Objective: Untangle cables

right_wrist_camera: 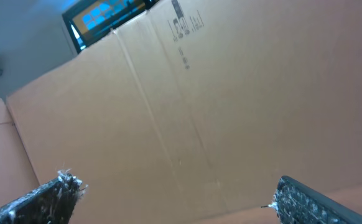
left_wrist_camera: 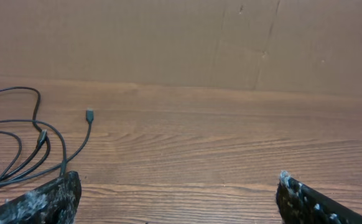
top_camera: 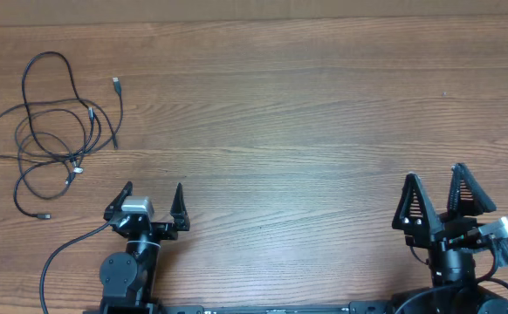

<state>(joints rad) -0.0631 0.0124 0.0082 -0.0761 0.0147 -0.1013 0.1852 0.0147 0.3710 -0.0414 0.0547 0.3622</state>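
Observation:
The cables lie in a loose tangle of thin black loops at the far left of the wooden table, with small plug ends sticking out at its edges. In the left wrist view the cables show at the left, one plug tip pointing up. My left gripper is open just below and to the right of the tangle, touching nothing; its fingers frame bare wood. My right gripper stands open at the lower right, far from the cables, with nothing between its fingers.
A cardboard wall runs along the table's far edge and fills the right wrist view. A thicker black cord curves from the left gripper across the lower left of the table.

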